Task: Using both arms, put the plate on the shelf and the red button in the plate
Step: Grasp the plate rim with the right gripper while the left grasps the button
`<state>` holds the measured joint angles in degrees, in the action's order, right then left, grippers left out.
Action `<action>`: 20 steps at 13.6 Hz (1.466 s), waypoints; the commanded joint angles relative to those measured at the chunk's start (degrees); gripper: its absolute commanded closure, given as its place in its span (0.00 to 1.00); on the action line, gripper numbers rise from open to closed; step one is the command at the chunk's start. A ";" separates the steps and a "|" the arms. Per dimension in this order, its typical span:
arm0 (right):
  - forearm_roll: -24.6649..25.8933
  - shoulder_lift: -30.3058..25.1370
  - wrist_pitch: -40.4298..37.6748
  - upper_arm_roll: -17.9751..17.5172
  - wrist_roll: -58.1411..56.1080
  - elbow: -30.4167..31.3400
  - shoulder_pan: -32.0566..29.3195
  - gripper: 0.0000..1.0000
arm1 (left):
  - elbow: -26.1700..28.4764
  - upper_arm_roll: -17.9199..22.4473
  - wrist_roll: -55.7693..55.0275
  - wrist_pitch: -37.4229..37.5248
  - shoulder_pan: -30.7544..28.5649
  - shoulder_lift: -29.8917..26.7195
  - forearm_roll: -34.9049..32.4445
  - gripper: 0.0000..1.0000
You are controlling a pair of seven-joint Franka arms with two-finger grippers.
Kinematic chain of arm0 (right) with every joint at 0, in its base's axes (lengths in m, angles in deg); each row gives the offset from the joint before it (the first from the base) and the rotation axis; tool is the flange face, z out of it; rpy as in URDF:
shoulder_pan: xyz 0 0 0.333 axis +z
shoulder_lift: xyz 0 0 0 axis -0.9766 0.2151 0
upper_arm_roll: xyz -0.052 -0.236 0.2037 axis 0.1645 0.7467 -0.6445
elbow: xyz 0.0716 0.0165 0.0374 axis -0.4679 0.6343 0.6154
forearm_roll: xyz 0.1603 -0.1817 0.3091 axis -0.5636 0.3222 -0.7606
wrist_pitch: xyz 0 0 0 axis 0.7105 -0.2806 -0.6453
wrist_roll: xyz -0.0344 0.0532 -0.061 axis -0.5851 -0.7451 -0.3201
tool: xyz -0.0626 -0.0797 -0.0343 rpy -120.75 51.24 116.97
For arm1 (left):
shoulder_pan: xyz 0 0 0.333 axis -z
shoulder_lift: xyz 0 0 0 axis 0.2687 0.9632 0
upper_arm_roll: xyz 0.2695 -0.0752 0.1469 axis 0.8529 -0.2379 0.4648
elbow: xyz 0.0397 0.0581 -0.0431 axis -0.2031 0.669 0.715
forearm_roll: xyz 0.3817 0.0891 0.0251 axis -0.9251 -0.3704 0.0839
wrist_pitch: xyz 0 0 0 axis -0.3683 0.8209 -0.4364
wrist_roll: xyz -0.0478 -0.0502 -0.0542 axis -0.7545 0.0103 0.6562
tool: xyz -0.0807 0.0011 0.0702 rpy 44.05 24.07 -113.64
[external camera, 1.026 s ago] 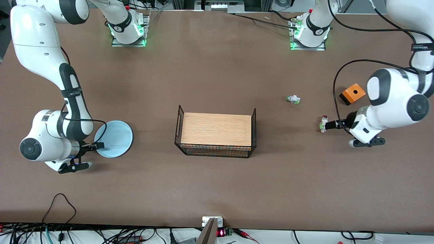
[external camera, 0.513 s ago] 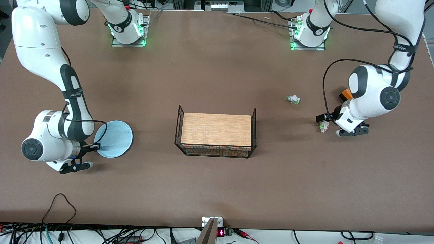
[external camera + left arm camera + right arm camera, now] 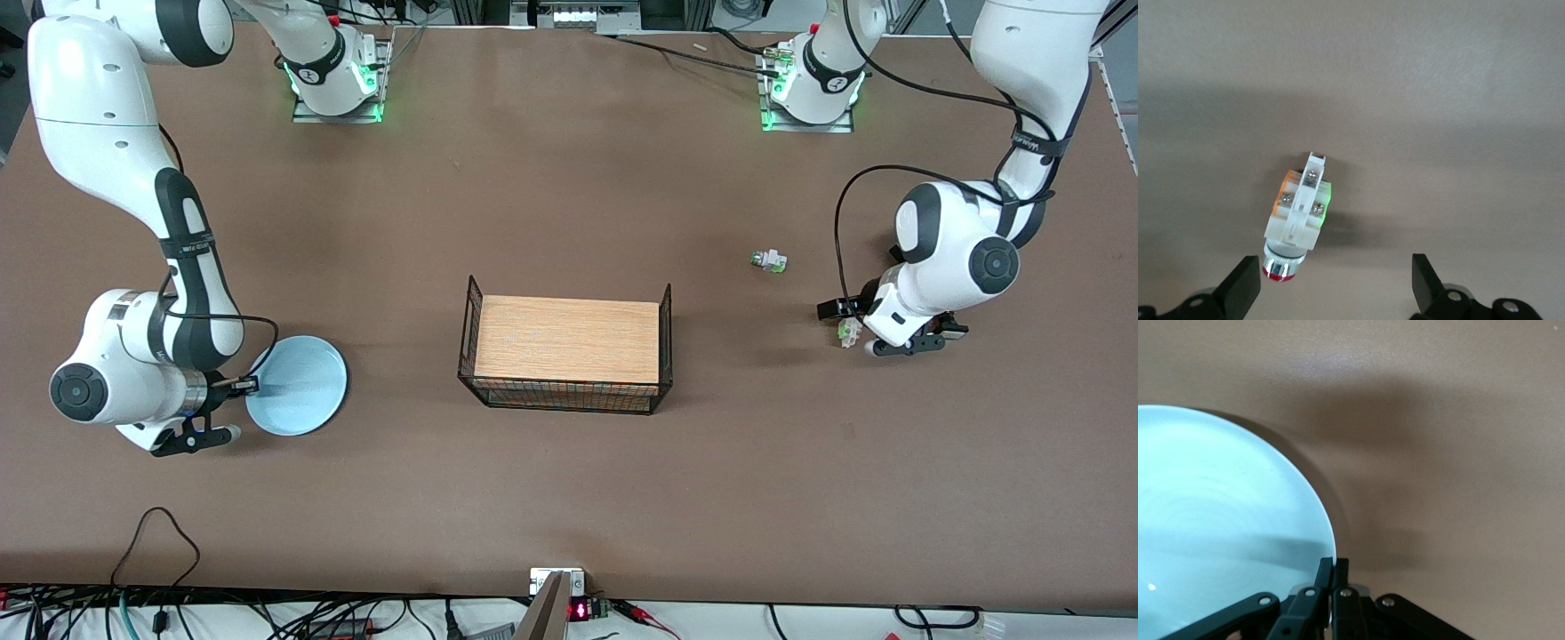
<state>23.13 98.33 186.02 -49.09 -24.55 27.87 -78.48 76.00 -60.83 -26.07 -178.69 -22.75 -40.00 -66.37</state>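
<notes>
The pale blue plate (image 3: 298,387) is at the right arm's end of the table. My right gripper (image 3: 250,385) is shut on its rim; the right wrist view shows both fingers pinching the plate's (image 3: 1218,520) edge at the gripper (image 3: 1333,568). The red button (image 3: 849,332), white and green with a red cap, lies on the table at the left arm's end. My left gripper (image 3: 840,313) is open over it. In the left wrist view the button (image 3: 1300,217) lies between the spread fingers of the gripper (image 3: 1335,287), its red cap close to one fingertip (image 3: 1243,288).
A wire rack with a wooden top (image 3: 566,342) stands mid-table between the two arms. A similar white-green part without a red cap (image 3: 768,260) lies farther from the camera than the red button. Cables run along the table's near edge.
The left arm has swung in toward the table's middle, its gripper staying by the red button. The plate, held at its rim by the right gripper, has shifted slightly nearer the camera.
</notes>
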 commanded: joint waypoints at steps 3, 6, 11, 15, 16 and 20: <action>-5.33 -0.82 -5.44 0.33 -1.00 -2.19 -0.41 1.00 | -2.30 0.21 0.96 -0.60 -0.13 3.53 1.13 0.00; -5.34 -2.04 -7.28 0.33 -1.09 -2.46 -0.41 1.00 | -3.00 0.38 0.87 -0.43 0.04 3.97 1.05 0.00; -5.51 -2.58 -21.59 0.24 -0.92 -11.41 -0.76 1.00 | -5.38 0.73 0.17 0.19 0.04 5.38 -1.68 0.00; -8.85 -5.46 -27.58 0.59 -0.57 -12.39 -0.68 1.00 | -5.29 1.26 0.26 1.67 -0.40 5.38 -1.85 0.00; -8.85 -7.30 -28.81 0.24 -0.22 -12.39 -0.59 1.00 | -5.29 1.35 0.34 2.20 -0.40 5.30 -1.85 0.00; -12.26 -12.41 -34.79 -0.20 7.59 -12.39 0.20 1.00 | -5.38 1.44 0.52 2.30 -0.48 5.38 -1.85 0.54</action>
<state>13.64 88.81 153.88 -49.08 -20.67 14.98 -78.52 71.93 -59.54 -25.97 -177.65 -23.01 -35.25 -67.09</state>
